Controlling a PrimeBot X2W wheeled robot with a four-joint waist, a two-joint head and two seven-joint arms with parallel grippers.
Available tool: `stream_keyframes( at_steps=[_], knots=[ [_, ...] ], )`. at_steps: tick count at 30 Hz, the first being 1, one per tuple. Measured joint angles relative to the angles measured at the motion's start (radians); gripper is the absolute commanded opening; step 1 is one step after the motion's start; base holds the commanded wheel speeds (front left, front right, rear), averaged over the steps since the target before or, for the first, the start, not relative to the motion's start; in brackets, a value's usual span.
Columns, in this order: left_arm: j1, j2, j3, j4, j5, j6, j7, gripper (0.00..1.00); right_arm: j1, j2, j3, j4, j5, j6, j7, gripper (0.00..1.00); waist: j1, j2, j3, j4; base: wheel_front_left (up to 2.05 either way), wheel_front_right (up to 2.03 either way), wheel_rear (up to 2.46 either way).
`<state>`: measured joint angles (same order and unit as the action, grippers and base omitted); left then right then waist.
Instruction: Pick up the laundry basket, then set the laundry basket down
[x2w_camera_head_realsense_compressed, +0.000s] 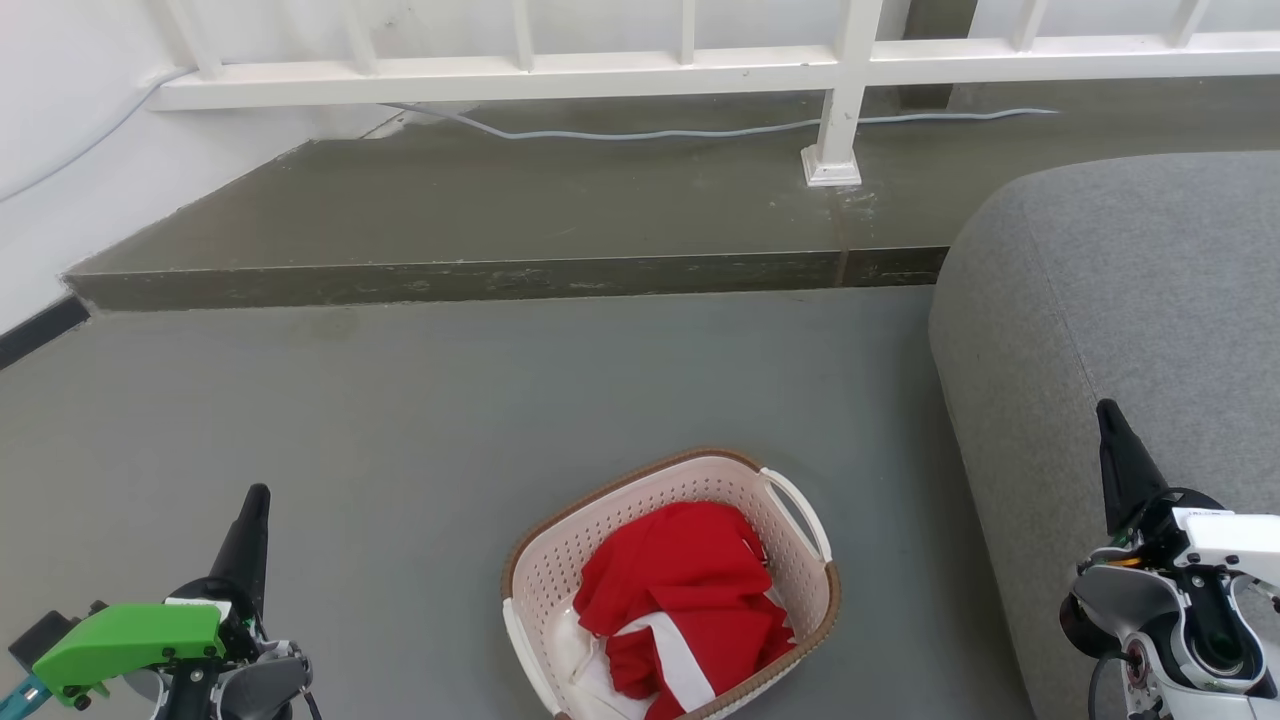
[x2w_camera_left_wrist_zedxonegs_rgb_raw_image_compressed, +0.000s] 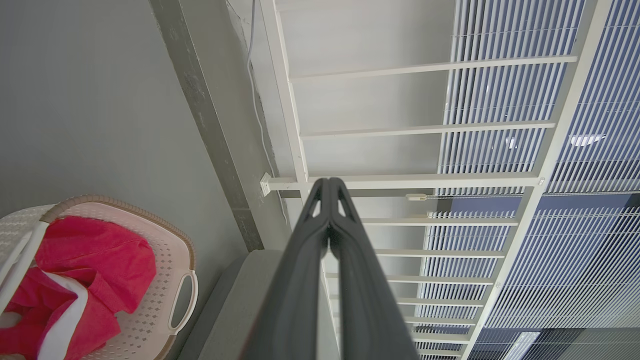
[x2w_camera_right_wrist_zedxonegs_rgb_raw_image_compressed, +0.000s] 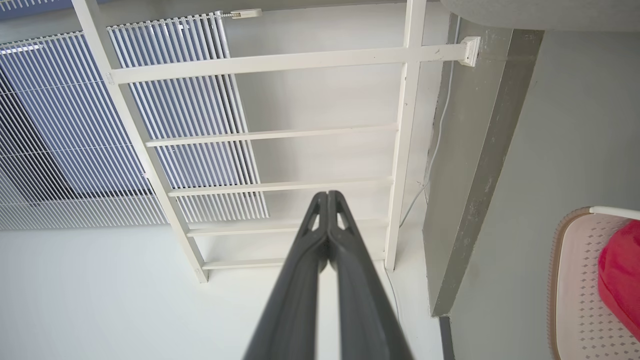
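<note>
The laundry basket (x2w_camera_head_realsense_compressed: 560, 560) stands on the grey floor at the bottom middle of the head view, cream with perforated walls, a brown rim and white loop handles, holding red and white cloth (x2w_camera_head_realsense_compressed: 680, 600). It also shows at the lower left of the left wrist view as the laundry basket (x2w_camera_left_wrist_zedxonegs_rgb_raw_image_compressed: 170, 265) and at the right edge of the right wrist view as the laundry basket (x2w_camera_right_wrist_zedxonegs_rgb_raw_image_compressed: 575, 280). My left gripper (x2w_camera_head_realsense_compressed: 257, 492) is shut and empty, well to the basket's left. My right gripper (x2w_camera_head_realsense_compressed: 1105, 408) is shut and empty, over the sofa to the basket's right. Both gripper tips (x2w_camera_left_wrist_zedxonegs_rgb_raw_image_compressed: 328, 181) (x2w_camera_right_wrist_zedxonegs_rgb_raw_image_compressed: 327, 193) point at the railing.
A grey sofa (x2w_camera_head_realsense_compressed: 1120, 300) fills the right side, close to the basket. A raised concrete step (x2w_camera_head_realsense_compressed: 500, 280) runs across beyond the basket, with a white railing (x2w_camera_head_realsense_compressed: 840, 100) and a grey cable (x2w_camera_head_realsense_compressed: 650, 132) on it. A white wall (x2w_camera_head_realsense_compressed: 60, 150) stands at the left.
</note>
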<state>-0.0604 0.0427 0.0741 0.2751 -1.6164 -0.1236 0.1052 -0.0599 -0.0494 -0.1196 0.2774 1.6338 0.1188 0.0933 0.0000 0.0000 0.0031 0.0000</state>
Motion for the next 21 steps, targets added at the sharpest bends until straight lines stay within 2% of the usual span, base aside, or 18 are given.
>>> stream_keyframes(
  at_steps=[12,13,14,15,16,17,21],
  knots=[
    [0.0,0.0,0.0,0.0,0.0,0.0,0.0,0.0,0.0,0.0,0.0,0.0,0.0,0.0,0.0,0.0,0.0,0.0,0.0,0.0,0.0,0.0,0.0],
    [0.001,0.0,-0.001,0.002,0.0,0.0,0.0,1.0,0.001,0.001,0.0,0.002,0.0,-0.001,0.0,1.0,0.0,0.0,0.0,0.0,0.0,0.0,0.0],
    [0.004,-0.001,-0.003,0.011,0.0,0.001,0.0,1.0,0.004,0.003,0.0,0.01,0.001,-0.003,0.0,1.0,0.0,0.0,0.0,0.0,0.0,0.0,0.0],
    [0.011,-0.004,-0.006,0.021,0.0,0.001,0.0,0.0,0.012,0.009,0.0,0.021,0.001,-0.005,0.0,0.0,0.0,0.0,0.0,0.0,0.0,0.0,0.0],
    [0.02,-0.008,-0.008,0.034,0.0,0.001,0.0,0.0,0.021,0.016,0.001,0.032,0.001,-0.006,0.0,0.0,0.0,0.0,0.0,0.0,0.0,0.0,0.0],
    [0.03,-0.014,-0.01,0.046,0.0,0.001,0.0,1.0,0.032,0.022,0.001,0.045,0.001,-0.006,0.0,1.0,0.0,0.0,0.0,0.0,0.0,0.0,0.0],
    [0.045,-0.024,-0.011,0.054,0.0,0.001,0.0,1.0,0.05,0.029,0.006,0.052,0.0,-0.006,-0.003,1.0,0.0,0.0,0.001,0.0,0.0,0.0,0.0]
  ],
)
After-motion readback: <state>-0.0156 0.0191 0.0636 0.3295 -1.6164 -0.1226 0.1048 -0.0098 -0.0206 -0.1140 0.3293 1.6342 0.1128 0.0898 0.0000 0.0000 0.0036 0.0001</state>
